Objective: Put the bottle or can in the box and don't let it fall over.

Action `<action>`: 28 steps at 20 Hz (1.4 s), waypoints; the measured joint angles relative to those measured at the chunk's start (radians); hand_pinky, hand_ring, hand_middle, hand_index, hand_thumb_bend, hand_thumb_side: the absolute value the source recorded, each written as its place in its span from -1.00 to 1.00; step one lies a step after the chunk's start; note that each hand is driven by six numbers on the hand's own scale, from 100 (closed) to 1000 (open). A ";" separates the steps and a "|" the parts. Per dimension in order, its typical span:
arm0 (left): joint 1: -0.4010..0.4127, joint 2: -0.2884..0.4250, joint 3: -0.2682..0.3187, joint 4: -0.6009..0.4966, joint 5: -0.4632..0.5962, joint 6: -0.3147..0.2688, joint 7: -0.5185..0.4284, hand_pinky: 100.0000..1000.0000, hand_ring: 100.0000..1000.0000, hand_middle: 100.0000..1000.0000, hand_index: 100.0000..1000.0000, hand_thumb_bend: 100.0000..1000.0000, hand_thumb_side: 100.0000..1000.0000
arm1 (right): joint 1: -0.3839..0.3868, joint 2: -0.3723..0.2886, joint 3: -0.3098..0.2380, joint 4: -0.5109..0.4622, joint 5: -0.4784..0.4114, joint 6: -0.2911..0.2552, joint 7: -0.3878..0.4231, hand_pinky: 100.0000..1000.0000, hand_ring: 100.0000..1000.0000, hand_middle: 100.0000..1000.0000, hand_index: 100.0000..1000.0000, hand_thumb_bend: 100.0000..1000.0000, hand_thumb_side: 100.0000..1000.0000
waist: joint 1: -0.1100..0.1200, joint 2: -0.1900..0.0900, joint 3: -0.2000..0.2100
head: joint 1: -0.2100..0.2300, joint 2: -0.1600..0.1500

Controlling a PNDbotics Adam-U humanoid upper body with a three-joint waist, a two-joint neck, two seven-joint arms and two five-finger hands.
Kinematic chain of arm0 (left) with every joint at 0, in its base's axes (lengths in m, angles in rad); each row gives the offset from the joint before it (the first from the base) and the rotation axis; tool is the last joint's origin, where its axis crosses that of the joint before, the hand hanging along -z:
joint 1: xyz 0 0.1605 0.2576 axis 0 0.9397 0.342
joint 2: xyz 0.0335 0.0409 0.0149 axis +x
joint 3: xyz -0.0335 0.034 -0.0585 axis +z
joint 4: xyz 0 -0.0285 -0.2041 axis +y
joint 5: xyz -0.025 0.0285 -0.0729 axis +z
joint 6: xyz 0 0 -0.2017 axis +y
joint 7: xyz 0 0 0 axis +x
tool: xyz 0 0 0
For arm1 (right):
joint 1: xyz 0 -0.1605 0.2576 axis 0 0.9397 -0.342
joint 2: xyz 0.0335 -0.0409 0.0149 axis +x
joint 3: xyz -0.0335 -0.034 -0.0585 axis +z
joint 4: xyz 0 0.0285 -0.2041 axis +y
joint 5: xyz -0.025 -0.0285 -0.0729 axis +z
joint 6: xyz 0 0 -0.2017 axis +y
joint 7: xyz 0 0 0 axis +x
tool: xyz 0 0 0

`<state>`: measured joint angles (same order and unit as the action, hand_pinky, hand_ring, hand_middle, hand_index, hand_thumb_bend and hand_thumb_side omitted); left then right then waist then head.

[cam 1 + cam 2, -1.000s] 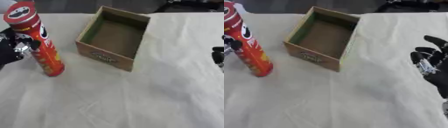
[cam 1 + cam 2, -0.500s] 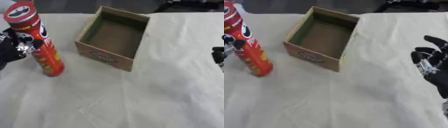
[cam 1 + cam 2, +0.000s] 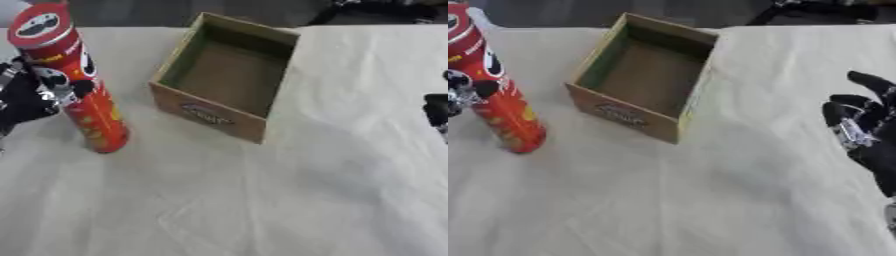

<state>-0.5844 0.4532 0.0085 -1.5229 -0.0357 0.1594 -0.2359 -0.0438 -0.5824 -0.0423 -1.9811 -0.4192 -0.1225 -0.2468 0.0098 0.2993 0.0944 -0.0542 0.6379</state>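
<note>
reaching for the can, lift comes next

my open left hand (image 3: 31, 97) moves in round the red can (image 3: 74, 82), standing left of the box (image 3: 229, 75). next i'd lift it upright over the rim. right hand (image 3: 868, 135) idles, fingers spread, right of the box.

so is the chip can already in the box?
No, the red chip can stands on the table cloth to the left of the empty cardboard box, at the left hand.
</note>
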 measured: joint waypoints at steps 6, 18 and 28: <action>-0.005 -0.009 -0.006 0.002 0.009 -0.003 0.011 1.00 1.00 0.38 0.51 0.12 -0.41 | -0.001 0.005 0.000 0.000 -0.001 0.001 0.001 0.44 0.36 0.64 0.49 -0.39 -0.80 | 0.000 0.000 0.000 | 0.000 0.000; -0.007 -0.038 -0.012 0.009 0.061 -0.020 0.088 0.75 0.64 -0.03 0.07 -0.44 -0.82 | -0.008 0.006 0.000 0.000 -0.009 0.001 0.001 0.44 0.36 0.65 0.49 -0.41 -0.80 | -0.004 0.000 -0.001 | 0.000 -0.009; -0.008 -0.051 -0.012 0.035 0.135 -0.014 0.235 -0.07 -0.04 -0.70 -0.68 -1.00 -0.85 | -0.009 0.006 0.000 0.000 -0.013 0.001 0.001 0.44 0.36 0.64 0.49 -0.46 -0.78 | -0.004 0.000 -0.004 | -0.010 -0.009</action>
<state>-0.5919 0.4026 -0.0034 -1.4884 0.0996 0.1458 -0.0013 -0.0525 -0.5768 -0.0422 -1.9811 -0.4325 -0.1218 -0.2457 0.0062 0.2993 0.0907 -0.0641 0.6293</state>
